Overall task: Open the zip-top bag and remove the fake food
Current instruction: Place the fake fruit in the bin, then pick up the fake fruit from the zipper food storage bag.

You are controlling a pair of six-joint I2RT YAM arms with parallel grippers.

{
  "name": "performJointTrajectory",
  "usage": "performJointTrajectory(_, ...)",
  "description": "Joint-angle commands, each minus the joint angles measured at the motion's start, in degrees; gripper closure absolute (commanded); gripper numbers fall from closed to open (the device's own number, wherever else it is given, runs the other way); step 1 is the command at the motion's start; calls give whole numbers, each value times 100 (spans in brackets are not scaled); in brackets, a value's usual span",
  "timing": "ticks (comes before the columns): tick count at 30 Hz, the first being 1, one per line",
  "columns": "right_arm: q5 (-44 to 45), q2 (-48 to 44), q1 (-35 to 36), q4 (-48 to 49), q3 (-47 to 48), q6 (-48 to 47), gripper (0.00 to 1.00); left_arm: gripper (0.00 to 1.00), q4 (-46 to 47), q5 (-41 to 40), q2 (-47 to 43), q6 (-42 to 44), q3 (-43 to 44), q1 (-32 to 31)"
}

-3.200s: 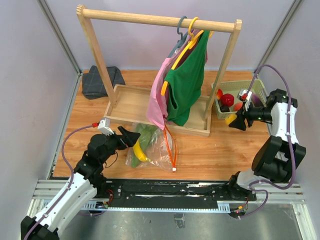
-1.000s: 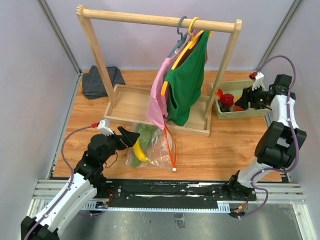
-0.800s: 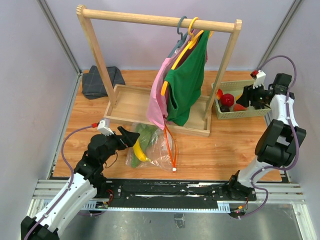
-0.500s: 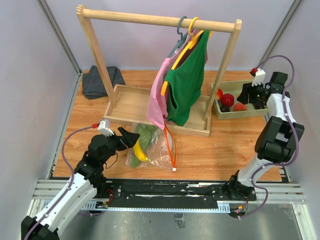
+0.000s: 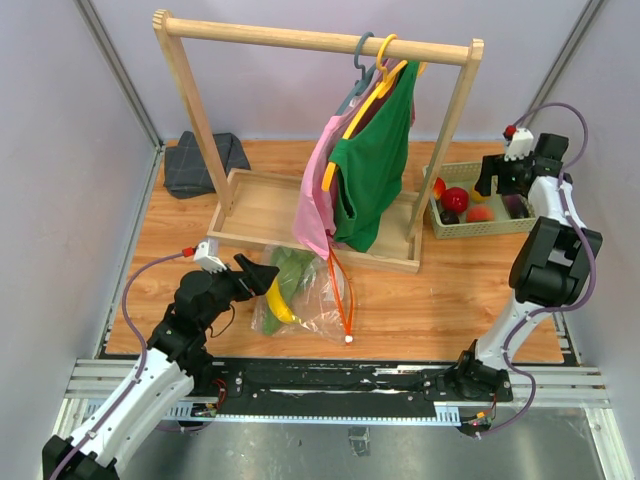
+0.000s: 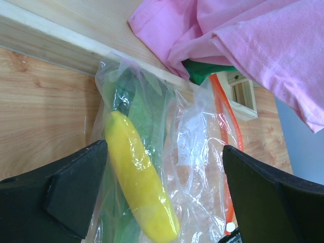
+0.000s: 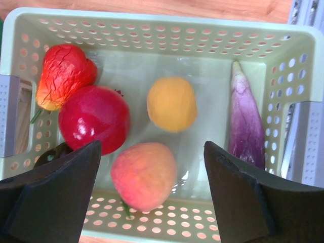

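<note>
The bag [image 5: 312,300] lies on the table [image 5: 450,300] against the rack [image 5: 320,262], with the banana [image 6: 139,195] and a green piece [image 6: 147,116] inside it. My right gripper [image 5: 490,180] has swung from the basket's front edge to hang over the basket [image 5: 485,228], jaws spread and empty, so I judge another piece delivered. The left gripper [image 5: 265,278] hasn't moved and sits with its jaws spread beside the bag. The right wrist view shows the peach [image 7: 144,174], the eggplant [image 7: 246,121] and a red fruit [image 7: 94,119] plainly, while overhead they are smaller.
</note>
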Motion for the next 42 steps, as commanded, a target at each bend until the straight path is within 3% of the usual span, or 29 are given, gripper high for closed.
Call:
performJointTrajectory(1,214,-179,55,236,118,-75,13,1,-8,-95,-93,36,-36,-6)
performJointTrajectory(6,22,-633,1,271,-208,-301,5,1,10,-92,-96,36,-43,-7)
performJointTrajectory(18,-225,-2330,-326,736,-1412,-604,2,1,165,-33,-70,-24,-74,-10)
performJointTrajectory(23,-554,-2427,-342,505,-1365,-346,2,1,181,-16,-59,-14,-61,-7)
performJointTrajectory(27,-1493,-2248,-460,-181,-1044,-411,1,1,194,9,-70,-40,-61,-6)
performJointTrajectory(35,-2035,-2782,-482,263,-1923,-341,1,1,134,-15,-195,-34,-99,-6)
performJointTrajectory(42,-2867,-2985,-482,-526,-2246,-1497,1,1,347,34,-52,-81,-151,-6)
